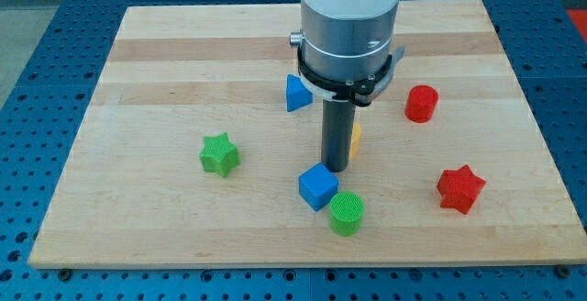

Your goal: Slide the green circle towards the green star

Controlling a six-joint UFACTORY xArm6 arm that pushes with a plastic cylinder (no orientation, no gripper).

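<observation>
The green circle (347,214) lies near the board's bottom edge, just right of centre. The green star (219,154) lies to its upper left, on the left half of the board. My tip (334,168) is down on the board just above the green circle, beside the upper right of a blue cube (317,187). The blue cube touches or nearly touches the green circle's upper left side and sits between it and the star.
A blue triangle (296,94) lies above the tip, left of the arm. A yellow block (354,139) is mostly hidden behind the rod. A red cylinder (422,104) and a red star (459,189) lie on the right. The wooden board (138,72) rests on a blue perforated table.
</observation>
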